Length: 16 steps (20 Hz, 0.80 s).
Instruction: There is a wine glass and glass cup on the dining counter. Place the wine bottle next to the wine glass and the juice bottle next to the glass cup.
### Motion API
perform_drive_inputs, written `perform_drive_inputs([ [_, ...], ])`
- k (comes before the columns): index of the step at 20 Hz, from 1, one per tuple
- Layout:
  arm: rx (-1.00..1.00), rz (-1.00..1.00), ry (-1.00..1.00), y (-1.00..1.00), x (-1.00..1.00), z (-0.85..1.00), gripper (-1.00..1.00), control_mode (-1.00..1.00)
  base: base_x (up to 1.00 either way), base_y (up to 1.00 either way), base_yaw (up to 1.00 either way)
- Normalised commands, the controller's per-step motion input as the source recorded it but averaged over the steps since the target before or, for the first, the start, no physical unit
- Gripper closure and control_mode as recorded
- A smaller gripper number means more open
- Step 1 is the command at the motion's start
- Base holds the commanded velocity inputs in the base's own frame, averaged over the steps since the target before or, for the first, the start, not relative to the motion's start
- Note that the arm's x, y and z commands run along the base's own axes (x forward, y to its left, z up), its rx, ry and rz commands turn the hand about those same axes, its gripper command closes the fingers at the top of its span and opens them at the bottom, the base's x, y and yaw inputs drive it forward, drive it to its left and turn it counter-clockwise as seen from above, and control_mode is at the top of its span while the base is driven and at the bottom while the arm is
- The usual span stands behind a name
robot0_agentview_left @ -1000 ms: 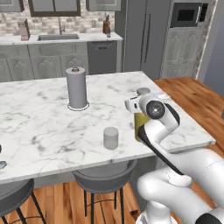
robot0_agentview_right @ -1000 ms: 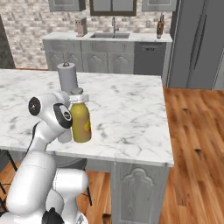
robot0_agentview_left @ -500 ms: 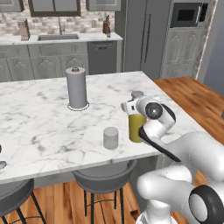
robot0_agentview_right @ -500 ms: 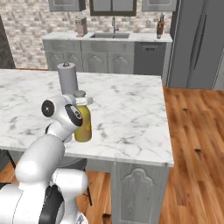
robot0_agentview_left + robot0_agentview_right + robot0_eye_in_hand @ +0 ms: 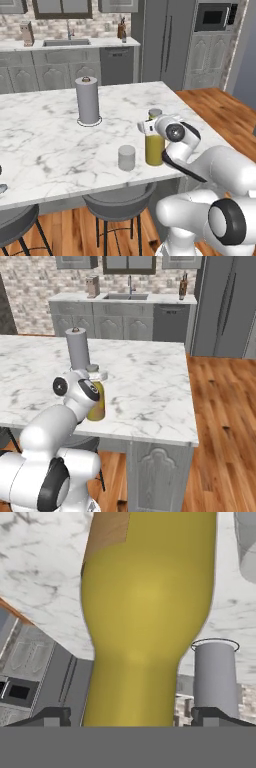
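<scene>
The juice bottle (image 5: 154, 147) is held upright near the front edge of the bench (image 5: 45, 130), just beside the glass cup (image 5: 126, 157), which sits to its left in the left base view. The tool (image 5: 130, 717) is set about the bottle's neck, below the pale cap (image 5: 155, 113). In the hand view the two finger tips (image 5: 50, 716) flank the yellow body on either side, with the paper towel roll (image 5: 215, 674) seen beyond. Whether the pads are pressing the bottle or are just clear of it cannot be told from these pictures; the bottle's foot appears to be still just above the marble, though the arm hides part of it in the right base view.

The placing of this bottle is judged nearly complete. For the step to be done well, the bottle's base should be confirmed flat on the bench before the fingers are parted. The fingers should be parted evenly, so that neither side nudges the bottle toward the cup or the near edge. The hand should then be drawn straight back along its own axis, with no sideways sweep, since the cup stands close. The wine bottle would remain to be fetched afterwards.
</scene>
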Motion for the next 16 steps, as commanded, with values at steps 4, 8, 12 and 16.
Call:
perform_drive_inputs([
  [4, 0.02, 0.00, 0.00, 0.06, 0.00, -0.19, 1.00, -1.00, 0.00, 0.00, 0.00],
  [8, 0.01, 0.00, 0.00, 0.00, 0.01, -0.21, 1.00, -1.00, 0.00, 0.00, 0.00],
  [12, 0.00, 0.00, 0.00, 0.00, 0.00, -0.31, 1.00, -1.00, 0.00, 0.00, 0.00],
  [16, 0.00, 0.00, -0.03, 0.00, 0.03, -0.37, 1.00, -1.00, 0.00, 0.00, 0.00],
])
